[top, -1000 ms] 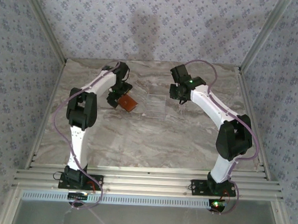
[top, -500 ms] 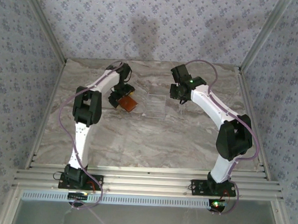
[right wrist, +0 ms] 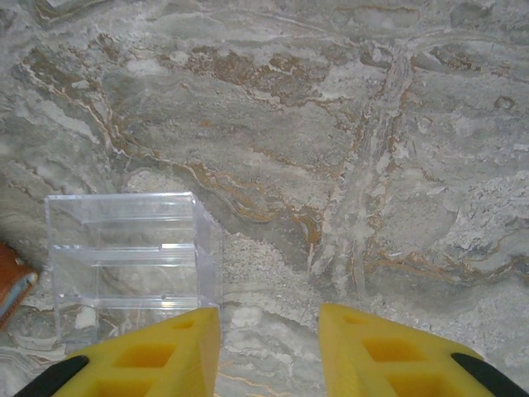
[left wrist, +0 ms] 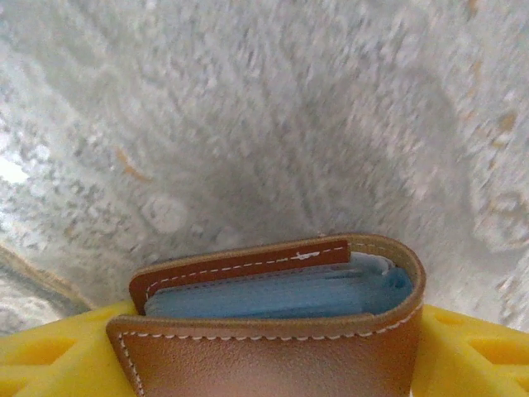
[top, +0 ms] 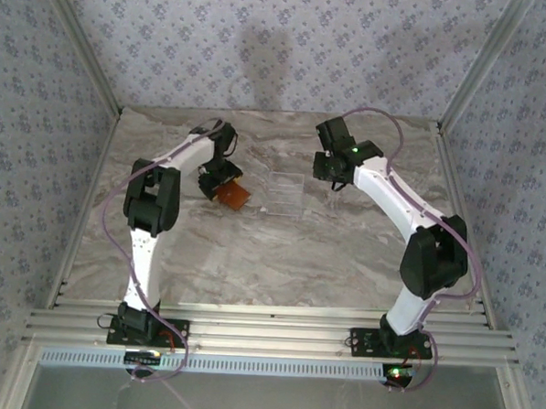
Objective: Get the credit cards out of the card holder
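- Nearest edge: aluminium rail (top: 266,331) runs across, with both arm bases bolted to it, left arm (top: 149,212) and right arm (top: 409,221).
- Both arms reach away over the marbled grey-brown surface (top: 279,260) and bend inward toward its far middle.
- Card holder (top: 236,196): orange-brown leather, left of centre in the far half of the surface, at the tip of the left pincer (top: 221,179).
- Left wrist view: the card holder (left wrist: 273,347) is folded shut and sits between the yellow fingers (left wrist: 50,351), with white stitching along its edges. Blue-grey lining (left wrist: 273,294) shows in the mouth of the fold.
- Left pincer (left wrist: 264,331): its fingers are closing on both side edges of the card holder, not yet clamped on it. Cannot tell whether the leather rests on the surface or hangs just clear.
- Clear plastic stand (top: 283,191): stepped and see-through. It is just right of the card holder, apart from it, between the two pincers.
- Right pincer (top: 332,174): right of the stand, near it and above the surface.
- Right wrist view: right pincer (right wrist: 269,331) has its fingers (right wrist: 165,356) apart, with only bare marbled surface in the gap.
- Same view: the stand (right wrist: 124,265) sits ahead and to the left. A corner of the card holder (right wrist: 12,285) shows at the left edge, on the stand's far side.
- Farthest: walls (top: 281,49) with a small floral print close in the back and sides.
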Controlling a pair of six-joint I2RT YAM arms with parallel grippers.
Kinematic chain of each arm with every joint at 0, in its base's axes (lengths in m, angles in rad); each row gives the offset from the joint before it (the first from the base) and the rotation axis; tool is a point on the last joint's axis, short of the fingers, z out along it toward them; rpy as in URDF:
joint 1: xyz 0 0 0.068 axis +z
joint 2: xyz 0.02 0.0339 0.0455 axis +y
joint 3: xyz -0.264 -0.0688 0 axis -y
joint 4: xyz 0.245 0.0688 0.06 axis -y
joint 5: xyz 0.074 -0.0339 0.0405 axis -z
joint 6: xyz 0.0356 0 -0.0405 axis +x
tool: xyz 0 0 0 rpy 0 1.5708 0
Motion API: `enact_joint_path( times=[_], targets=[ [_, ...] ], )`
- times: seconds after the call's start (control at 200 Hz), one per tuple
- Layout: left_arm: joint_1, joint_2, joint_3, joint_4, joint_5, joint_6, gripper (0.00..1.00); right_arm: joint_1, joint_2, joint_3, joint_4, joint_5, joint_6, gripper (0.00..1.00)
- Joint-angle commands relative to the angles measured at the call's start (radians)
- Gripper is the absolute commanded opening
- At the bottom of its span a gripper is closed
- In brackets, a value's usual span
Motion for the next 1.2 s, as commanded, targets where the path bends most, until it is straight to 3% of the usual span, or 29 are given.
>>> enact_joint_path(
  times=[0.0, 0.285, 0.4, 0.51, 0.78, 0.974, 1.194],
  targets=[
    [-0.012, -0.093, -0.098, -0.002, 0.047, 0.103, 0.76, 0.010, -0.043, -0.017, -0.015, 0.017, -0.010, 0.37],
    [-0.116, -0.286, -0.308, 0.057, 0.141, 0.460, 0.73, 0.031, -0.102, -0.085, -0.026, 0.004, -0.006, 0.37],
    [-0.180, -0.307, -0.330, 0.000, 0.154, 0.551, 0.71, 0.036, -0.136, -0.121, -0.033, 0.008, 0.001, 0.37],
    [-0.250, -0.330, -0.359, -0.018, 0.106, 0.537, 0.70, 0.037, -0.174, -0.157, -0.042, 0.011, 0.006, 0.37],
    [-0.402, -0.298, -0.358, 0.067, 0.111, 0.402, 0.70, 0.037, -0.214, -0.194, -0.057, 0.028, 0.011, 0.37],
    [-0.444, -0.200, -0.247, 0.058, 0.111, 0.380, 0.70, 0.039, -0.238, -0.217, -0.050, 0.041, 0.018, 0.37],
    [-0.456, -0.197, -0.206, 0.051, 0.097, 0.402, 0.84, 0.039, -0.267, -0.235, -0.047, 0.007, 0.030, 0.36]
  ],
)
